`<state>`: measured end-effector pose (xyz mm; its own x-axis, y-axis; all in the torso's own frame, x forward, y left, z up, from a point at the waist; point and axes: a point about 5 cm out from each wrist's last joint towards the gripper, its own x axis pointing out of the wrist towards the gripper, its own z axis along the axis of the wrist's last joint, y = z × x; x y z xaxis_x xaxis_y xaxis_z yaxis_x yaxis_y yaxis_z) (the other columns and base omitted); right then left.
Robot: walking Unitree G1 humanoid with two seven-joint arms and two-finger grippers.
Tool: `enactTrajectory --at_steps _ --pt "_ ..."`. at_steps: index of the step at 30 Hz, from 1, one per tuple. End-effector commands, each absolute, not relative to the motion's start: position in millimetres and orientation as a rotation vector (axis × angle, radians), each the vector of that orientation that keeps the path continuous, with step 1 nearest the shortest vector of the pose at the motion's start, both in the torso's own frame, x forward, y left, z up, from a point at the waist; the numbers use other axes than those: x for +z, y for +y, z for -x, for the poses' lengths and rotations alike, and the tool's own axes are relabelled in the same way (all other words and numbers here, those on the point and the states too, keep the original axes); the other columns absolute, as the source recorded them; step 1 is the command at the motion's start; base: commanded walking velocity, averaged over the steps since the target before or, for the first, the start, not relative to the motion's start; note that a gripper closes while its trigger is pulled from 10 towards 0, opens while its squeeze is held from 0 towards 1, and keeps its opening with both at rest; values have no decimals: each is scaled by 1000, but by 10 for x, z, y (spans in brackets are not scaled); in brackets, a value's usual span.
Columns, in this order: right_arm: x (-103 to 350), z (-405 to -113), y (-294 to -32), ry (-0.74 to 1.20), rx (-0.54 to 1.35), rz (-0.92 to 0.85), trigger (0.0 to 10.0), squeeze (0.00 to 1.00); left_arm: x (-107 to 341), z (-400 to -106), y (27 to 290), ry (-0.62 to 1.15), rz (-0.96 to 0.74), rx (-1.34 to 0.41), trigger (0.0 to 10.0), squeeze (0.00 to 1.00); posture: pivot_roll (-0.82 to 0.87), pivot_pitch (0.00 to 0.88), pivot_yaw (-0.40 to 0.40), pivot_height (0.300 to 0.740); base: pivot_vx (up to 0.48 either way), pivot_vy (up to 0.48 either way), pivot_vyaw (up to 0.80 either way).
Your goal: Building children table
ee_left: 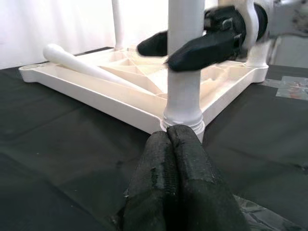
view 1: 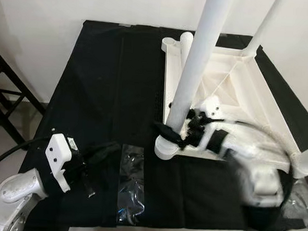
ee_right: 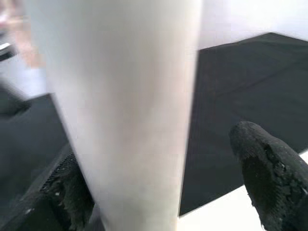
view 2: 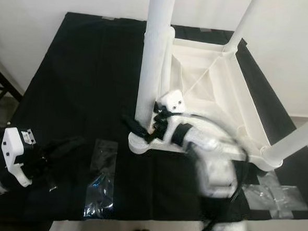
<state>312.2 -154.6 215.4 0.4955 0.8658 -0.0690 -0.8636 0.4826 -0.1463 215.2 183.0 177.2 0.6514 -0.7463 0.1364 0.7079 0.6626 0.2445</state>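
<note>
Nearest, the left gripper (view 1: 90, 166) rests low over the black cloth (view 1: 108, 92) on the counter (view 2: 152, 228), jaws pressed together and holding nothing; a strip of clear tape lies just beside it, and tape patches (view 2: 274, 196) hold the cloth at the robot's right. Beyond, the white children table (view 1: 233, 94) lies upside down on the cloth; the right gripper (view 1: 176, 132) sits at its near corner, jaws set either side of the upright leg (view 1: 199, 55) just above its socket, a slight gap showing on one side. A loose leg (ee_left: 86, 65) lies across the frame; two more legs (view 2: 299, 140) stand, one farther back and one at the near right corner.
</note>
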Motion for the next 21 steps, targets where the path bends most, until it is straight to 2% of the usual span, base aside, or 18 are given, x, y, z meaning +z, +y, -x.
enactTrajectory --at_steps 1,4,5,6,7,14,21 --pt "2068 -3180 -1575 2 1096 161 10000 0 1726 -2144 1815 -214 -176 -832 10000 0 93 144 -103 740 0 0 0" --pt "2131 -3308 -1606 -14 1092 114 10000 0 1721 -2146 1813 -212 -177 -832 10000 0 97 145 -104 740 0 0 0" --pt "2170 -3363 -1610 -22 1103 94 4824 0 1717 -2146 1813 -211 -178 -832 10000 0 94 143 -101 740 0 0 0" --pt "2170 -3363 -1610 -22 1103 94 4824 0 1717 -2146 1813 -211 -178 -832 10000 0 94 143 -101 740 0 0 0" --pt "2203 -3397 -1613 -27 1122 80 0 0 1715 -2147 1813 -209 -179 -832 10000 0 90 143 -105 740 0 0 0" --pt "2296 -3497 -1615 -41 1216 84 0 0 1707 -2149 1812 -205 -178 -835 10000 0 82 140 -99 740 0 0 0" --pt "2201 -3490 -1630 -24 1215 114 0 0 1710 -2142 1810 -206 -178 -834 10000 0 81 145 -102 740 0 0 0"
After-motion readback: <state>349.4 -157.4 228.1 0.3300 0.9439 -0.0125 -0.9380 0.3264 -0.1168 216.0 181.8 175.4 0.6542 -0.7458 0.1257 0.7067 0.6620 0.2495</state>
